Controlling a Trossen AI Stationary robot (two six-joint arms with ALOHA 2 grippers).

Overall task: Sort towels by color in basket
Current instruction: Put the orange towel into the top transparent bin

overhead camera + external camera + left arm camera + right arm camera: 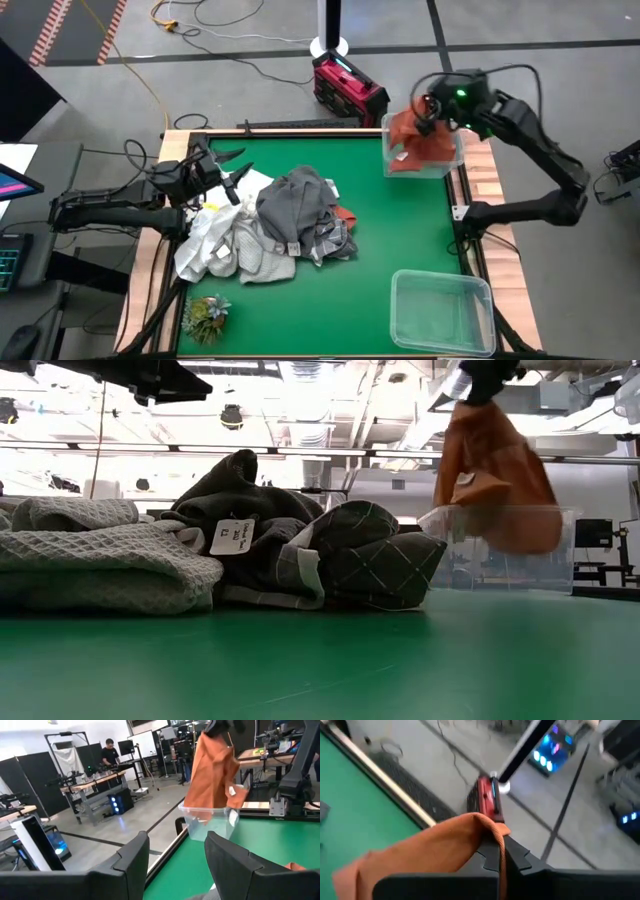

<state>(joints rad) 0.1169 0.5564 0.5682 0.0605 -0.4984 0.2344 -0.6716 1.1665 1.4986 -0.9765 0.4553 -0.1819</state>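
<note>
A rust-orange towel [420, 140] hangs from my right gripper [432, 106] over a clear bin [440, 168] at the table's far right corner. The low view shows the towel [495, 465] dipping behind the bin's front wall [470, 565]. Left of centre lies a pile of dark grey and grey-checked towels [300, 210] and white and pale grey ones [215, 245], resting on the green mat. A bit of another orange cloth [345, 214] peeks out from the pile's right side. My left gripper [228, 165] is open, raised above the pile's far left part. My right gripper is shut on the rust-orange towel, pinching a bunched fold at its top [492, 827] between the two fingers [520, 857], from above. The towel hangs slack below the fingers. Its lower part [520, 530] is inside the clear bin's walls.
A second clear bin [445, 310] stands at the near right corner. A small green leafy tuft [205, 315] lies at the near left corner. Bare green mat [400, 230] spreads between the pile and the bins. A red case [348, 88] and cables lie on the floor beyond the far edge.
</note>
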